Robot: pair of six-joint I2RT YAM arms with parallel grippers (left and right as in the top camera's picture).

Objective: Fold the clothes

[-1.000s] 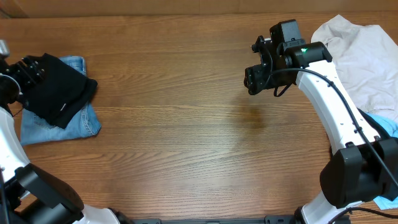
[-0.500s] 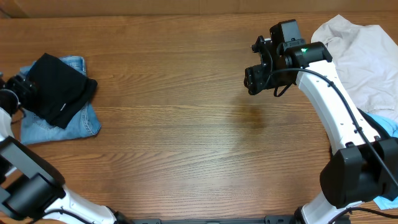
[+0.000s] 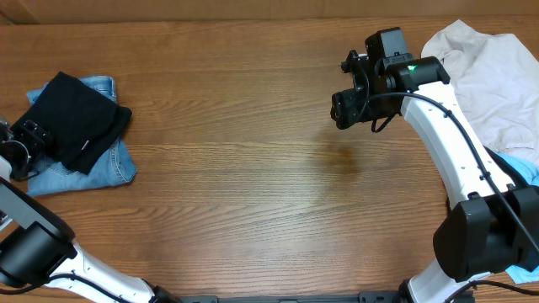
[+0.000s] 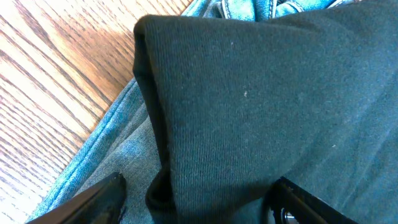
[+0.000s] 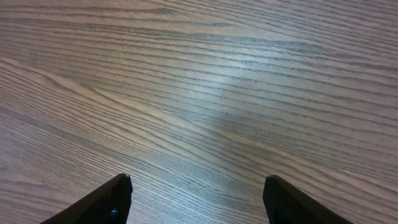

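Observation:
A folded black garment [image 3: 80, 119] lies on folded blue jeans [image 3: 105, 164] at the table's left. My left gripper [image 3: 25, 139] is open at the stack's left edge; in the left wrist view its fingers [image 4: 196, 202] straddle the black garment's [image 4: 261, 99] folded corner above the jeans [image 4: 118, 155], not clamped. My right gripper [image 3: 344, 108] is open and empty above bare wood at the upper middle-right; its wrist view [image 5: 196, 196] shows only table. A crumpled white garment [image 3: 497, 76] lies at the far right.
A light blue cloth [image 3: 524, 172] lies at the right edge beside the right arm's base. The wooden table [image 3: 253, 168] spans the view between the two arms.
My left gripper has come down and toward the front, to the black garment's folded corner, which its fingers now straddle. The right arm has not moved.

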